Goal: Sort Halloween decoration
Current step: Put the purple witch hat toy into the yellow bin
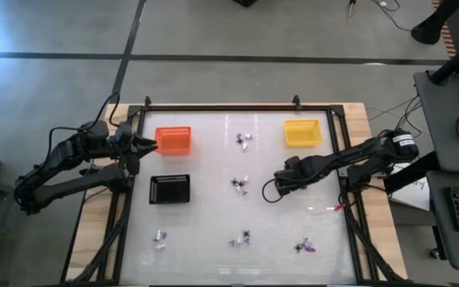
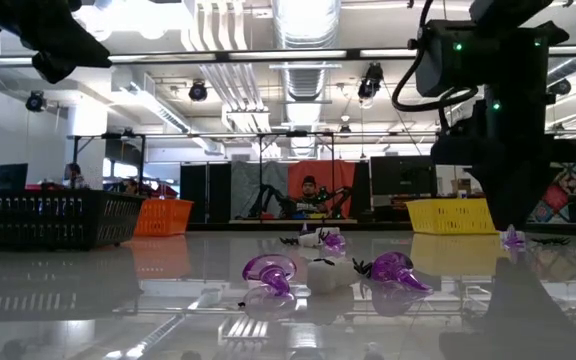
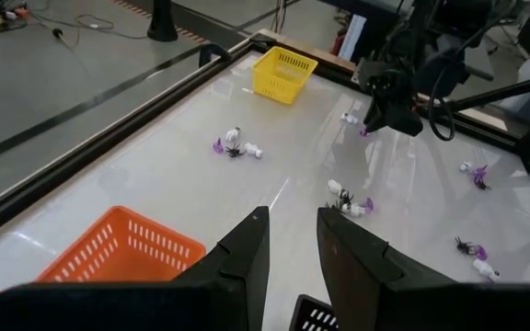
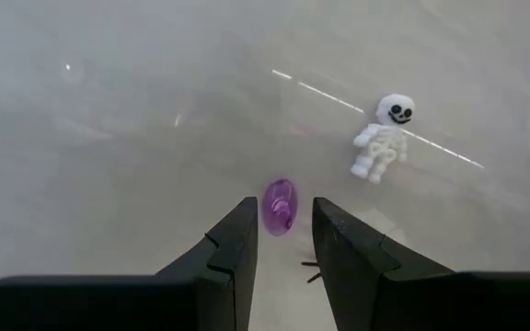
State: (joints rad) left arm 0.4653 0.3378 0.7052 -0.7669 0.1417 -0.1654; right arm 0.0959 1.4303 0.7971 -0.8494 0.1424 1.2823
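Overhead, low and wrist views of a white table (image 1: 205, 239) bearing three trays and scattered Halloween trinkets. The orange tray (image 1: 174, 139) sits at the far left, the black tray (image 1: 170, 189) just nearer than it, and the yellow tray (image 1: 302, 132) at the far right. The trinkets lie in small clusters: one between the orange and yellow trays (image 1: 245, 140), one at the table's middle (image 1: 239, 185), and three along the near edge, at left (image 1: 160, 237), centre (image 1: 241, 238) and right (image 1: 306, 246). The left pincer (image 1: 154, 144) hangs above the left rim of the orange tray, its fingers (image 3: 247, 253) parted by a narrow gap and grasping nothing. The right pincer (image 1: 275, 185) reaches in from the right to a spot just right of the middle cluster. In its wrist view the fingers (image 4: 237, 241) stand slightly apart, released, and a purple trinket (image 4: 280, 204) lies on the table just ahead of the gap between their tips; whether they touch it cannot be told. A white skeleton figure (image 4: 383, 136) lies near it, apart. In the low view, purple pieces (image 2: 270, 272) and a white piece (image 2: 320, 275) rest together at the near edge
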